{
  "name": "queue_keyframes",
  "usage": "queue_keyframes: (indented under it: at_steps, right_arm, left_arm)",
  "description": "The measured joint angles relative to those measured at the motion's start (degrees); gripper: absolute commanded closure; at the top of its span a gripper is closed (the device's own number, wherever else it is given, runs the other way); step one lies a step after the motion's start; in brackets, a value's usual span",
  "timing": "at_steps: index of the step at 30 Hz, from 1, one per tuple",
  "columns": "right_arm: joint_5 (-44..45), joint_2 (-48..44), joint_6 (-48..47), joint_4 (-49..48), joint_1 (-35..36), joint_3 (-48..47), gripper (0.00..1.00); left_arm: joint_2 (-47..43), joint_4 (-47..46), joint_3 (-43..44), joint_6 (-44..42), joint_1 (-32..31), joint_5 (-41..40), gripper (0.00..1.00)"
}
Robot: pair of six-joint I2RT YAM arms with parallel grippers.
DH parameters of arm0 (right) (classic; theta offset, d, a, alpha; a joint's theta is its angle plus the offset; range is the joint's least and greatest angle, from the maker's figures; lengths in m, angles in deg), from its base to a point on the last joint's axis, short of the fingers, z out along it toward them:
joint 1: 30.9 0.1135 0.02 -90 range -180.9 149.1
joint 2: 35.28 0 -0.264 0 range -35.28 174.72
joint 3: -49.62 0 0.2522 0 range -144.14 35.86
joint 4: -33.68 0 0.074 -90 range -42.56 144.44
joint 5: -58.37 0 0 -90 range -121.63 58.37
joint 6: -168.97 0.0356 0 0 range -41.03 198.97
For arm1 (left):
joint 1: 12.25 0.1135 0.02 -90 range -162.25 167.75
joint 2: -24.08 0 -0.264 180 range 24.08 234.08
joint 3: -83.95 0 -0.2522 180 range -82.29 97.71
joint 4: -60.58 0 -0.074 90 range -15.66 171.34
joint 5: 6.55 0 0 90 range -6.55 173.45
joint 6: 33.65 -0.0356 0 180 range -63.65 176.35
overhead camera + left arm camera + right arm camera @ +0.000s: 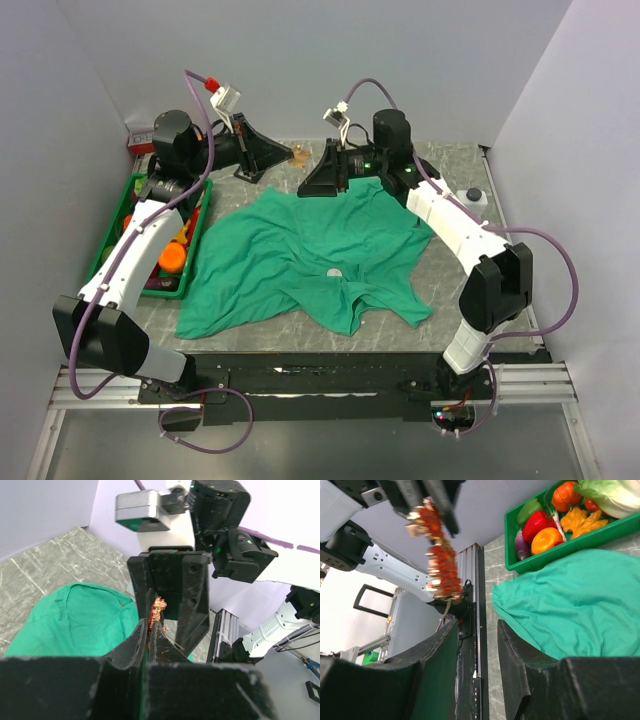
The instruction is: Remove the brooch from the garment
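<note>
The orange-gold brooch (297, 154) hangs in the air above the table's back edge, clear of the teal-green T-shirt (310, 255). My left gripper (278, 155) is shut on it. In the left wrist view the brooch (157, 608) sticks out from between the closed fingertips of the left gripper (152, 625). My right gripper (325, 178) is open and empty just right of the brooch, above the shirt's collar edge. In the right wrist view the brooch (437, 555) hangs above and left of the open right gripper (476, 630), and the shirt (570, 600) lies to the right.
A green tray (112, 240) of toy vegetables stands at the left edge, also seen in the right wrist view (520, 560). A small white jar with a black lid (473, 197) sits at the back right. A small pale spot (334, 272) lies on the shirt's middle.
</note>
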State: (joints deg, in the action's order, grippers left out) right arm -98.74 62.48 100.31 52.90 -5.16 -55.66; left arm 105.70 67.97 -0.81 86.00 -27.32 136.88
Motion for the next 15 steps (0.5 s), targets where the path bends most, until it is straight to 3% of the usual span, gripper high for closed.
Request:
queue_keyframes:
  at_steps: [15]
  right_arm:
    - [0.2, -0.8, 0.3, -0.7, 0.0, -1.0, 0.52]
  left_arm:
    - [0.0, -2.1, -3.8, 2.0, 0.0, 0.3, 0.99]
